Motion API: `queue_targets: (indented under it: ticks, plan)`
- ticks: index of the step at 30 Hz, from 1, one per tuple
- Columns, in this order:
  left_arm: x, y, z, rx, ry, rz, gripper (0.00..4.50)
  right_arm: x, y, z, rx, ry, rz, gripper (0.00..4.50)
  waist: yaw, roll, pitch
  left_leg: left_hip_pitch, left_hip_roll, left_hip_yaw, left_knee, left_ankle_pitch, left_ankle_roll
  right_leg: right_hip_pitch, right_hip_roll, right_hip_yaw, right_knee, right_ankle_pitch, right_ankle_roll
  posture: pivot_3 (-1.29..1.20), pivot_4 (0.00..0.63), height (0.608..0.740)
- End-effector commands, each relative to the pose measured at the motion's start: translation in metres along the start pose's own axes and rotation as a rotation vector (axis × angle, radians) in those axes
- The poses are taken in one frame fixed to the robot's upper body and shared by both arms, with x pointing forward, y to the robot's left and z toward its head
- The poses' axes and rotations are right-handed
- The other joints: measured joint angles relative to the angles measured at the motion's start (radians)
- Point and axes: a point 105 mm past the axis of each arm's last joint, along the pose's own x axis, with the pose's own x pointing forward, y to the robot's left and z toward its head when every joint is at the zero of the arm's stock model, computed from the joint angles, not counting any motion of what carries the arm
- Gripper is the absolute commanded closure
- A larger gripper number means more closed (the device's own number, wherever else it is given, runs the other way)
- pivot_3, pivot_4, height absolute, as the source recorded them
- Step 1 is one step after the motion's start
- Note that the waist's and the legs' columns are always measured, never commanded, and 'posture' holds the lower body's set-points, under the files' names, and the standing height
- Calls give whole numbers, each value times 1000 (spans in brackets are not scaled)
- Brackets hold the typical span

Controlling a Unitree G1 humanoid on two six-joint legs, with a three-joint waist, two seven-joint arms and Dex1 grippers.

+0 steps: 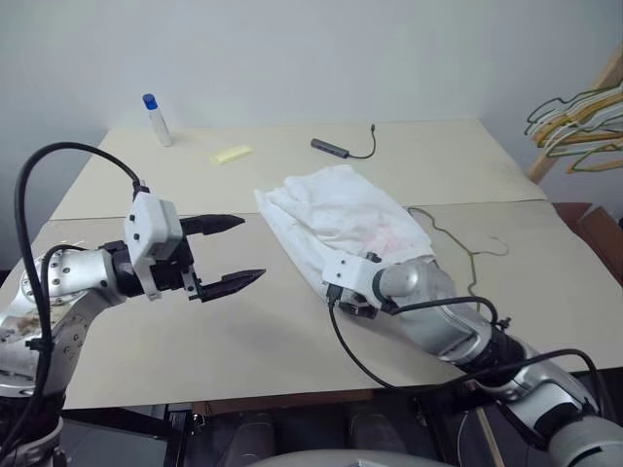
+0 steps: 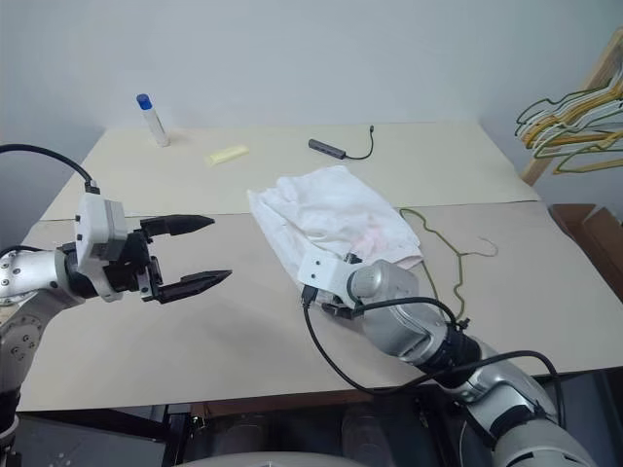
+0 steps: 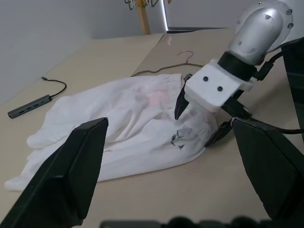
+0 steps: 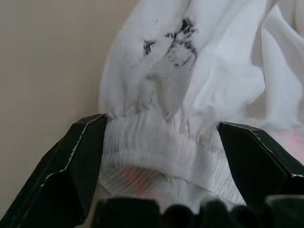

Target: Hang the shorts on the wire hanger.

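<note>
Head view: The shorts [image 1: 336, 222] lie in a soft heap in the middle of the table [image 1: 243, 331]. The wire hanger [image 1: 467, 255] lies flat just beside them, partly under the cloth. My left gripper [image 1: 234, 253] hangs over bare table, wide open, holding nothing.

Left wrist view: My right gripper [image 3: 198, 122] points down at the near edge of the shorts, fingers spread on both sides of the cloth.

Right wrist view: The stretchy waistband [image 4: 156, 147] sits between my open fingers, not pinched yet.

How it will handle: I think the shorts are light and floppy. The thick waistband looks like the best place to grab.
</note>
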Motion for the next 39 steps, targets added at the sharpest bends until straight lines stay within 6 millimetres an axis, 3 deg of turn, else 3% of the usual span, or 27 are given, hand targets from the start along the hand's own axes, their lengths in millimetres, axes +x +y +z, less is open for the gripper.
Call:
queue_targets:
  ticks: [1,5,10,11,18,25,29,32,39]
  plan:
    - [-1,0,6,37,-13,19,0,-2,0,15,-46,-35,-7,1299,-1,0,0,-1,0,0,0,0,0,-1,0,0,0,0,0,-72,0,740]
    - [-1,-1,4,39,-14,30,0,-8,8,19,-123,-59,21,2638,-2,0,0,-4,0,0,0,0,0,-4,0,0,0,0,0,-69,0,740]
    - [-1,-1,2,42,-14,40,0,-32,2,-3,-282,-89,23,4353,6,0,0,-6,-1,-1,1,0,0,-4,-1,-1,0,0,0,-79,0,740]
    - [-1,-1,1,43,-12,40,0,-37,1,-7,-322,-101,33,4473,6,0,0,-6,-1,-1,1,0,0,-4,-1,-1,0,0,0,-79,0,740]
    - [1,0,-6,78,20,13,0,-75,-9,-38,-706,-223,87,4473,-8,0,0,-5,1,1,1,0,0,-3,0,-1,-1,-1,1,-115,0,740]
    - [-7,9,-52,302,262,-63,0,-87,-10,-87,-790,-202,172,4473,-27,0,0,-4,1,2,1,0,0,-3,1,0,-1,0,0,-131,0,740]
    - [-5,28,-91,433,404,-103,0,-91,-11,-91,-774,-217,165,4473,-29,1,0,-2,1,3,1,0,0,-2,1,1,-1,0,-1,-145,0,740]
    - [13,41,-120,543,475,-135,0,-91,-10,-89,-760,-235,155,4473,-24,1,0,0,1,2,1,0,0,1,1,0,-1,0,-1,-158,0,740]
    - [49,66,-148,725,551,-139,0,-91,-7,-83,-748,-257,140,4473,-26,1,-2,-6,1,2,3,0,0,-3,0,0,-1,0,0,-193,0,740]
